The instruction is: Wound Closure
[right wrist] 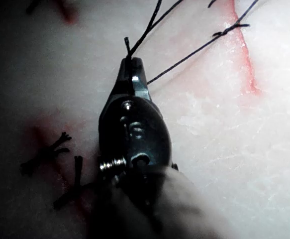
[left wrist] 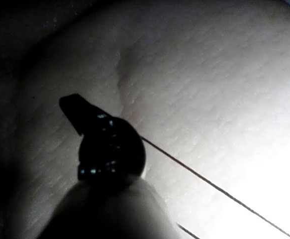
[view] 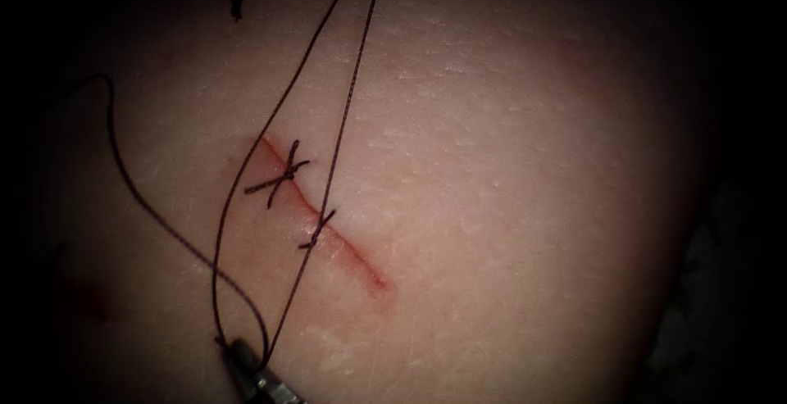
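Observation:
The cut (view: 361, 266) runs slantwise across the tissue (view: 525, 207). A tied stitch (view: 279, 176) crosses its upper end and a second stitch (view: 318, 230) sits at its middle. From that second stitch the thread (view: 344, 109) rises out of the top, and another strand drops to the right tool (view: 238, 351) on the left of the cut, near the bottom edge. Its jaws are shut on the thread (right wrist: 184, 57), as the right wrist view shows at the right tool (right wrist: 130, 67). The left tool (left wrist: 72, 107) hovers over tissue with a thread (left wrist: 209, 181) passing beside it. Where the needle lies I cannot tell.
A slack loop of thread (view: 139, 195) lies on the tissue left of the cut. A short cut end of thread (view: 236, 4) rests at the upper left. Two older knotted stitches (right wrist: 45, 154) with red fluid (right wrist: 40, 134) sit beside the right tool.

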Available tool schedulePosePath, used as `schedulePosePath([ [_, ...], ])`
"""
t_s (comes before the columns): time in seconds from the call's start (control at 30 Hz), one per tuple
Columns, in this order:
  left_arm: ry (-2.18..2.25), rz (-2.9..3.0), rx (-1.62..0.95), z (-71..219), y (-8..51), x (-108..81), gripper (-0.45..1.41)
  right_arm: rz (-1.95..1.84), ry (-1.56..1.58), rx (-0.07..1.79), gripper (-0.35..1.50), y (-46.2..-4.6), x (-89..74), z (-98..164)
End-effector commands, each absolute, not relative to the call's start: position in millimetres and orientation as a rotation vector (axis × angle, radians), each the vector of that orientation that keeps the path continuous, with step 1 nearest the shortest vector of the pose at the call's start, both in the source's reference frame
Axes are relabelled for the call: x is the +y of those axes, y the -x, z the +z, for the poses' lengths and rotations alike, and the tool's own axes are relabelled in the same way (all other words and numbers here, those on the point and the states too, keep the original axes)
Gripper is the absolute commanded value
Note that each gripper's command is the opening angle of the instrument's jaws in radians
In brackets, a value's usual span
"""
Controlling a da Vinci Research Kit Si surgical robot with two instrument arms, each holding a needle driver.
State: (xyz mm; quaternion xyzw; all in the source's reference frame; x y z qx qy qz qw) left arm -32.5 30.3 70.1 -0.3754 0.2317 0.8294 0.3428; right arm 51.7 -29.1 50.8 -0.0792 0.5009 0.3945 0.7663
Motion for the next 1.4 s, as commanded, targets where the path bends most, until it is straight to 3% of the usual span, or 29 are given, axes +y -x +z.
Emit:
schedulePosePath([
  [0.03, 0.977, 2.16, 0.603, 70.7, 33.1, 30.4, -0.45, 0.858, 0.169, 1.089, -0.35, -52.7, -29.8, 51.4],
  [0.67, 0.985, 2.259, 0.563, 69.3, 31.8, 26.8, -0.45, 0.829, 0.167, 1.107, -0.35, -52.6, -29.8, 51.6],
  [0.7, 0.996, 2.273, 0.546, 69.0, 31.6, 26.1, -0.45, 0.816, 0.151, 1.122, -0.23, -52.8, -29.7, 51.6],
  [0.73, 1.007, 2.282, 0.532, 68.8, 31.6, 25.6, -0.45, 0.813, 0.147, 1.125, 0.24, -52.8, -29.7, 51.5],
  [0.77, 1.007, 2.282, 0.532, 68.8, 31.6, 25.6, -0.45, 0.813, 0.147, 1.125, 0.24, -52.8, -29.7, 51.5],
  [0.8, 1.023, 2.294, 0.514, 68.6, 31.5, 25.0, -0.45, 0.812, 0.146, 1.126, 0.61, -52.9, -29.7, 51.4],
  [0.83, 1.051, 2.313, 0.484, 68.3, 31.3, 24.0, -0.45, 0.813, 0.143, 1.126, 1.18, -53.0, -29.9, 51.0],
  [1.03, 1.096, 2.354, 0.448, 66.8, 30.2, 21.2, -0.45, 0.787, 0.091, 1.152, 1.48, -55.5, -31.5, 48.1],
  [1.4, 1.169, 2.427, 0.379, 63.5, 28.1, 15.4, -0.45, 0.533, -0.071, 1.185, 1.48, -60.1, -37.6, 39.4],
])
